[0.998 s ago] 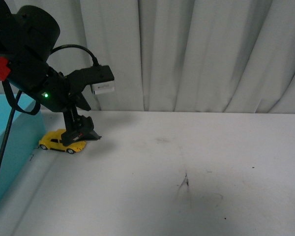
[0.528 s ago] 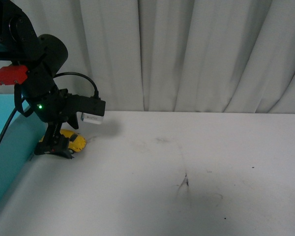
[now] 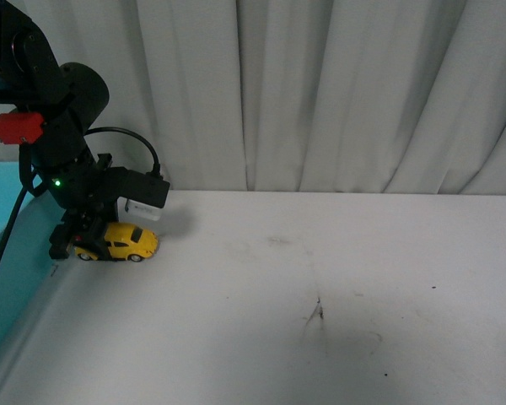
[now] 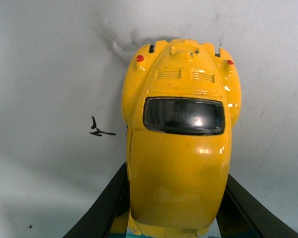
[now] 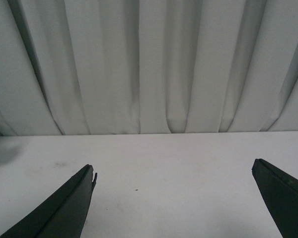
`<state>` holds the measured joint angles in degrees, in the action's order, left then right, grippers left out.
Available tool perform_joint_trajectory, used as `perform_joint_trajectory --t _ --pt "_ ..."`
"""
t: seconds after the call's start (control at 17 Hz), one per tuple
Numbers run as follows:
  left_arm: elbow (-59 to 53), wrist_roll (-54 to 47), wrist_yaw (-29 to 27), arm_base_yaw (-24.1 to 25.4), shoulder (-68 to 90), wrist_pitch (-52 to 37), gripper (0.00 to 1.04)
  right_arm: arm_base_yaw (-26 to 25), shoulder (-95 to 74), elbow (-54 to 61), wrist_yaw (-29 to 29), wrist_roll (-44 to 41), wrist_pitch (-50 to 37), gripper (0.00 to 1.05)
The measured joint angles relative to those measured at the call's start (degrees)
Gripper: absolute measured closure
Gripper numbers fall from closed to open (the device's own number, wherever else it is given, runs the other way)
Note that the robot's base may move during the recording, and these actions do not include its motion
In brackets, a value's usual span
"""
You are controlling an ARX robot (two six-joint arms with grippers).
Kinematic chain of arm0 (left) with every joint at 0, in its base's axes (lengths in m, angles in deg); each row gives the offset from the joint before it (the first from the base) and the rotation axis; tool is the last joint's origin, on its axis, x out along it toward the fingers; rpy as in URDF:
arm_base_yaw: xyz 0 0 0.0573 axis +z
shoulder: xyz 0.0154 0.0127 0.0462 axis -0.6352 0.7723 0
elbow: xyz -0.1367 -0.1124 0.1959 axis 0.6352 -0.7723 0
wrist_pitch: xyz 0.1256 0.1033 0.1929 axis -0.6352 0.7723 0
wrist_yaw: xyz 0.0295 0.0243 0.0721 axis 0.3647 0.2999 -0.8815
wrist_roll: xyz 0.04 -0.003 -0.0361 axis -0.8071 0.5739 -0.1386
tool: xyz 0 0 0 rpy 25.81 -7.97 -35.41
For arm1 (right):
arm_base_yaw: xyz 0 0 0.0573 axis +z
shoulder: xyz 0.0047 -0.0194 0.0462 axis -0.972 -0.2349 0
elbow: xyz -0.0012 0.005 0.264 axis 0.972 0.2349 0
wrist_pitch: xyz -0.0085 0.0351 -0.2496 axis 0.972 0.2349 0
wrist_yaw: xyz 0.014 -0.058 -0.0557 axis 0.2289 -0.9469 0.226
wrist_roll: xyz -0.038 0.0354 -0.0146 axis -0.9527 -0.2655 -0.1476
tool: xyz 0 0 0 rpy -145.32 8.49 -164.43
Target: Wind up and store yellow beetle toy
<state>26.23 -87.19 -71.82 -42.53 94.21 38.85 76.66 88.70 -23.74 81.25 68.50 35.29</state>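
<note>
Beside the teal box (image 3: 2, 245), on the bench (image 3: 337, 270), the yellow beetle toy (image 3: 125, 242) now sits clasped at its flanks by the left tool (image 3: 72, 245), which has shifted from the toy's far end; pull-back winding looks ready. The right tool (image 5: 174, 198) is splayed, empty.

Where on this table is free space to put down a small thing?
The table is bare across the middle and right, from the curtain to the near edge, with only a small scuff mark. It is crowded at far left, where the left gripper holds the toy car beside the teal box.
</note>
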Motion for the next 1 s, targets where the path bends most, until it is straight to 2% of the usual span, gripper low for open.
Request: perform_joint_trajectory --t 0.35,0.59,0.7,0.76,0.82,0.88,0.94,1.0 --pt "-2.7 6.9 8.8 -1.1 -2.8 3.3 0.64 0.0 0.0 0.0 0.0 0.0 0.0 0.06" --pt "-3.4 9.1 11.9 -1.4 -4.2 3.1 0.64 0.0 0.0 0.0 0.0 0.0 0.0 0.06" --pt "-4.5 11.4 15.4 -1.5 -7.0 2.3 0.64 0.0 0.0 0.0 0.0 0.0 0.0 0.06" --pt "-5.9 13.2 18.5 -1.6 -10.0 0.7 0.64 0.0 0.0 0.0 0.0 0.0 0.0 0.06" --pt "-9.2 16.7 24.3 -1.0 -16.6 -3.1 0.64 0.0 0.0 0.0 0.0 0.0 0.0 0.06" --pt "-17.5 24.1 30.5 3.6 -29.4 -13.0 0.64 0.0 0.0 0.0 0.0 0.0 0.0 0.06" --pt "-24.0 31.2 27.1 9.8 -34.8 -22.5 0.64 0.0 0.0 0.0 0.0 0.0 0.0 0.06" --pt "-26.0 33.8 23.8 12.3 -35.5 -26.1 0.64 0.0 0.0 0.0 0.0 0.0 0.0 0.06"
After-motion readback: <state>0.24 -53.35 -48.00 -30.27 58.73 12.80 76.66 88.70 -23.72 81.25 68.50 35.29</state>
